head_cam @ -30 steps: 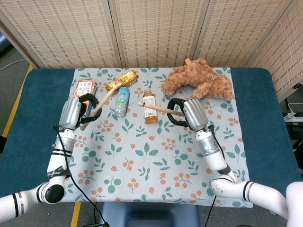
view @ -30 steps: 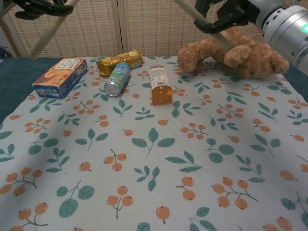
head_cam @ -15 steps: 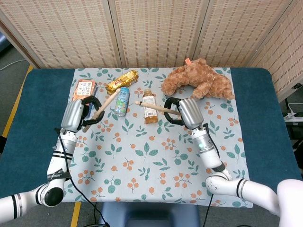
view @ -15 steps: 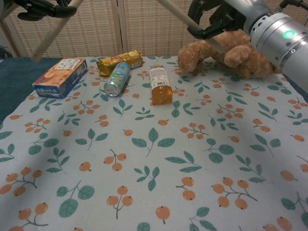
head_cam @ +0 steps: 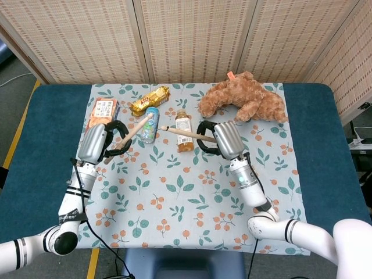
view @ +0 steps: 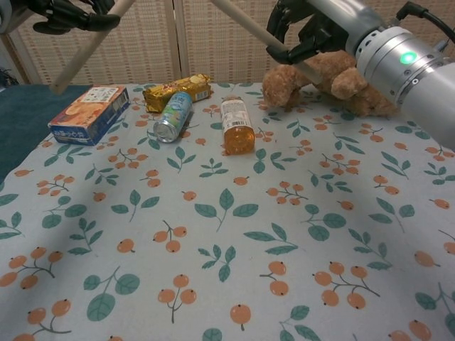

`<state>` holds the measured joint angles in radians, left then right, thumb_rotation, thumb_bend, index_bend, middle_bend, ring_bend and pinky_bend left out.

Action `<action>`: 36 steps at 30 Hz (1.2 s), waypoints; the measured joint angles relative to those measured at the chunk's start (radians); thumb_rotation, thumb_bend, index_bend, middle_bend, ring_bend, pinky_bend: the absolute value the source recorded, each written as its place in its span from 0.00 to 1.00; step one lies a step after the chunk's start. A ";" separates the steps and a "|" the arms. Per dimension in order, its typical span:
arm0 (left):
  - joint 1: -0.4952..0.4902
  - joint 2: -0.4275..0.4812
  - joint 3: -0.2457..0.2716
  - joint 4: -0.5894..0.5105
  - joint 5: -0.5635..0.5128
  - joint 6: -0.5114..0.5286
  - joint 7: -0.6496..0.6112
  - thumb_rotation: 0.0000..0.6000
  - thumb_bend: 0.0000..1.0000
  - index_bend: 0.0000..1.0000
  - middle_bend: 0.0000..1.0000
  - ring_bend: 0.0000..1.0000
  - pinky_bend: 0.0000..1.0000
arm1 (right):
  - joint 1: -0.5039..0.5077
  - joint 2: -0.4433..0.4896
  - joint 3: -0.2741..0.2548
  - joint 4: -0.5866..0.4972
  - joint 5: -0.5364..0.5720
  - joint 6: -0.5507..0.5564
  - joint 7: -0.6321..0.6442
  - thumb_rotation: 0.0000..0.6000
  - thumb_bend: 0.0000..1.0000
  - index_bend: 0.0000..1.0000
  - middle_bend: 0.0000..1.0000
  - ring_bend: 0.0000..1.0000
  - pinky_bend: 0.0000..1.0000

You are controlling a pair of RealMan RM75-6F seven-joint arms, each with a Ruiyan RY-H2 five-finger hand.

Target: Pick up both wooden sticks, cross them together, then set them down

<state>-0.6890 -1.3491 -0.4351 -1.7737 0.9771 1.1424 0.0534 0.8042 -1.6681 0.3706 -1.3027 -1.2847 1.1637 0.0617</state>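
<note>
Crossing pending: left hand (head_cam: 109, 139) gripped left stick (head_cam: 135, 129), right hand (head_cam: 213, 138) gripped right stick (head_cam: 181, 132); both aloft over table (head_cam: 325, 145), tips near, apart. Advised: bring tips inward, overlap mid-shaft above can (head_cam: 150, 124), bottle (head_cam: 184, 131).

Chest view: both sticks' (view: 91, 42) upper ends cropped.

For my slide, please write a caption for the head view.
Left hand and right hand each hold a wooden stick above the floral tablecloth, tips not yet crossed.
</note>
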 measured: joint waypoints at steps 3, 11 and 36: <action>-0.007 0.002 0.003 0.014 0.003 -0.016 -0.014 1.00 0.38 0.70 0.88 0.93 1.00 | 0.003 -0.007 0.000 0.004 0.002 0.001 -0.002 1.00 0.44 0.83 0.64 0.93 1.00; -0.012 -0.001 0.021 0.001 0.011 -0.019 -0.018 1.00 0.38 0.70 0.88 0.93 1.00 | 0.012 -0.016 0.007 0.001 0.007 -0.007 0.014 1.00 0.44 0.83 0.64 0.93 1.00; -0.020 -0.017 0.067 -0.028 0.077 -0.013 -0.032 1.00 0.38 0.70 0.88 0.93 1.00 | 0.043 -0.056 -0.024 -0.010 0.016 -0.068 -0.009 1.00 0.44 0.83 0.64 0.93 1.00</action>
<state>-0.7089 -1.3661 -0.3677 -1.8017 1.0538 1.1292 0.0211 0.8468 -1.7239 0.3465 -1.3128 -1.2689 1.0957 0.0527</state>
